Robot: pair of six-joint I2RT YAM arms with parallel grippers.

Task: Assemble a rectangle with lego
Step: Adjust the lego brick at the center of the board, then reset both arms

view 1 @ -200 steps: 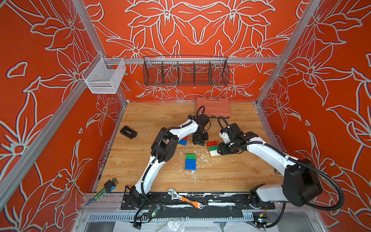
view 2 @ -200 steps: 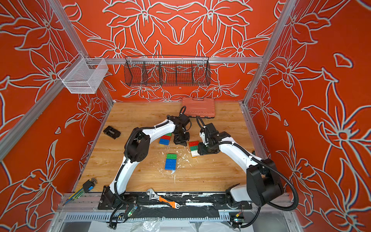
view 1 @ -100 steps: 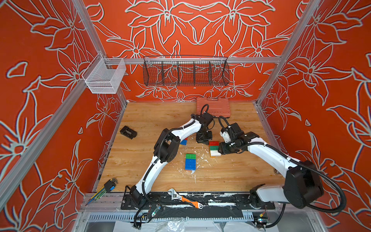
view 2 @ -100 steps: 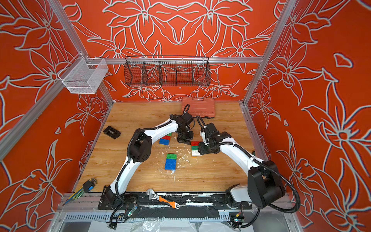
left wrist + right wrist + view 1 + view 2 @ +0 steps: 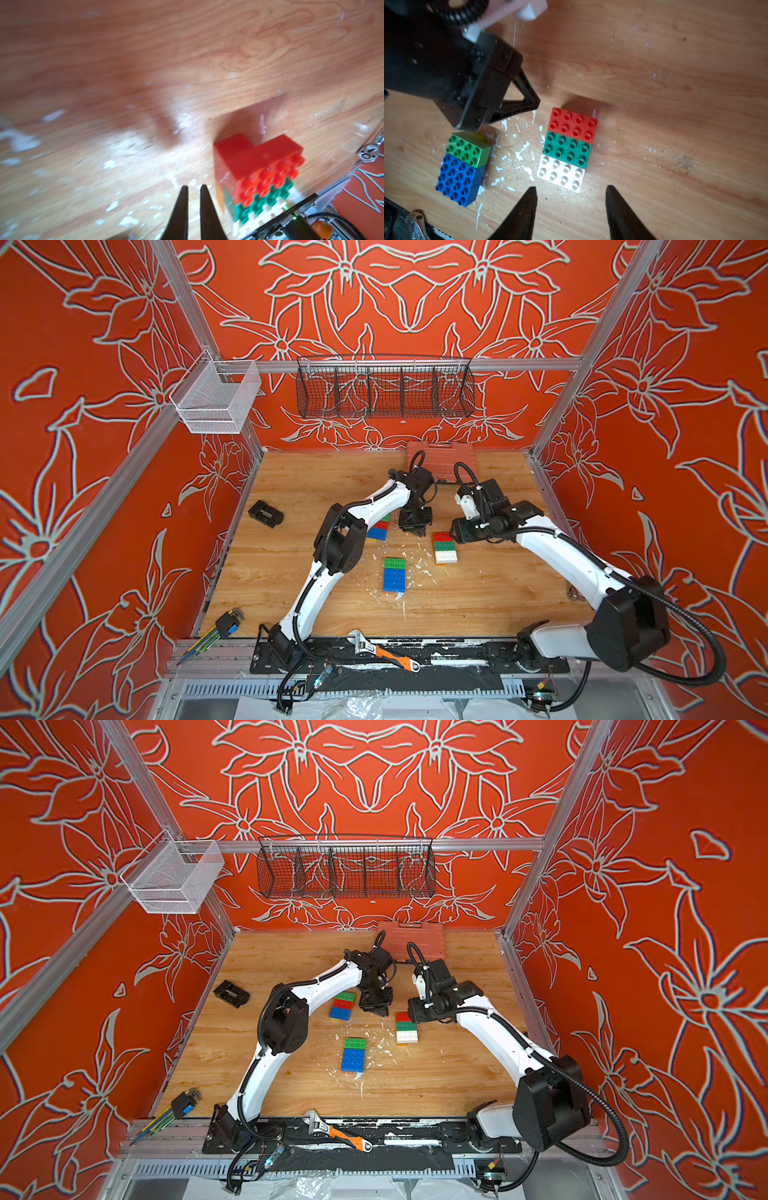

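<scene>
Red-green-white studded plastic slab [image 5: 566, 149] sits free for mating: right fingers [image 5: 525, 209] spread empty overhead, left fingers [image 5: 182, 207] barely parted, empty, at 10 o'clock.

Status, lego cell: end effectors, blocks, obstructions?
Left end effector barely open, empty. Right end effector open, empty, by red-green-white block. Separate: green-blue block, green-red-blue block. No obstruction seen.

The front lego slab [image 5: 394, 577] lies centrally, with the left lego slab [image 5: 377, 532] and right lego slab [image 5: 444, 548] behind it on either side. The tool case [image 5: 442, 454] sits at the very back, the small block [image 5: 266, 513] far left.
</scene>
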